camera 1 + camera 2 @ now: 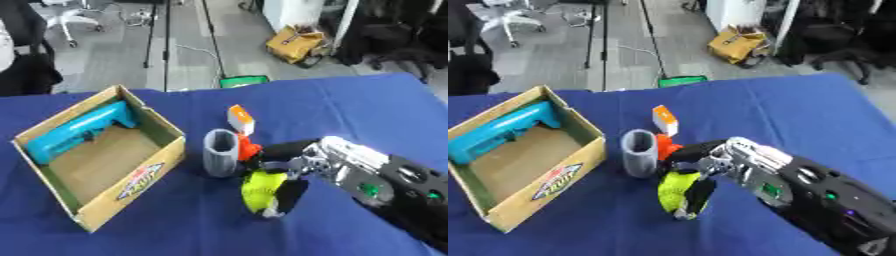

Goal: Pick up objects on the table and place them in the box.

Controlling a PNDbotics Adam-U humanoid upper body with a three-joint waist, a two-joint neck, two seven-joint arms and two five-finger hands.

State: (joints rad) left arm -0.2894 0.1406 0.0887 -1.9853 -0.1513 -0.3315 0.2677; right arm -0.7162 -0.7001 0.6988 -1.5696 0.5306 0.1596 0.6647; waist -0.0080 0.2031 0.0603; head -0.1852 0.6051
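I see the yellow-green object [260, 191] in the right hand [293, 162], whose dark fingers [291, 195] curl down around it; it sits low over the blue tablecloth [350, 110], right of the box, and I cannot tell whether its lower end touches the cloth. Its exact identity is unclear to me: rounded, bright yellow-green, with a pale tip at the bottom. Just left of the hand stands a grey cylindrical cup [220, 152], upright, open end up. Between cup and hand I note a small orange piece [248, 148], touching or nearly touching the cup; I cannot separate the two. Just behind it is a small white and orange box-shaped item [240, 119], tilted. The cardboard box [131, 187] lies at the left of the table, open top, with a printed label on its near wall. Inside, along the far left wall, rests a light blue tool-shaped object [74, 132]. The right forearm [394, 187], silver and black, enters from the lower right. The left hand appears in neither view.
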